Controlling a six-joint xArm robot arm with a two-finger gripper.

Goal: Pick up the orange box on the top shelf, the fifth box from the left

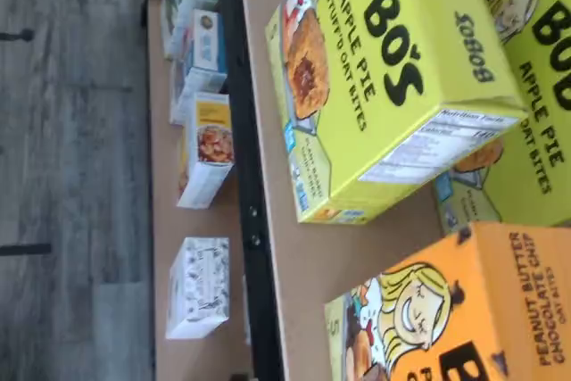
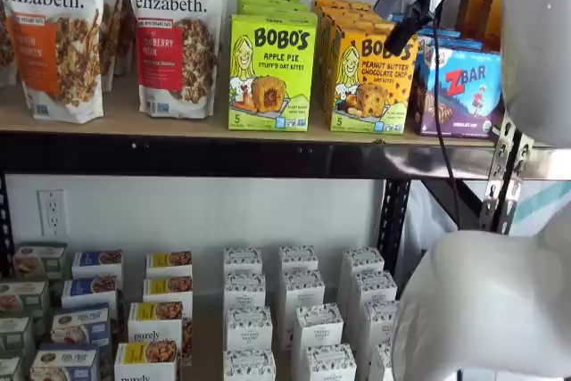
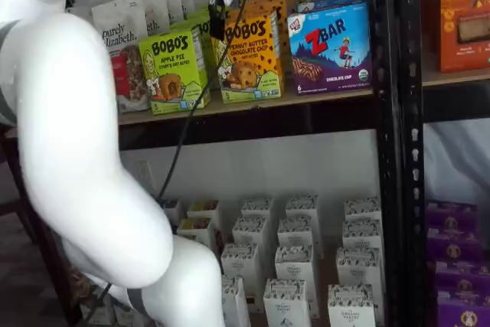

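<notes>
The top shelf (image 2: 134, 122) carries cartons before a white wall. The end effector (image 2: 403, 26) hangs with its jaws wide apart and empty, just in front of the orange box (image 2: 370, 78). The box is not yet gripped; closing and lifting remain.

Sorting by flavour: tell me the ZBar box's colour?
Blue-purple, with a red logo; the ZBar box shows best in a shelf view.
</notes>
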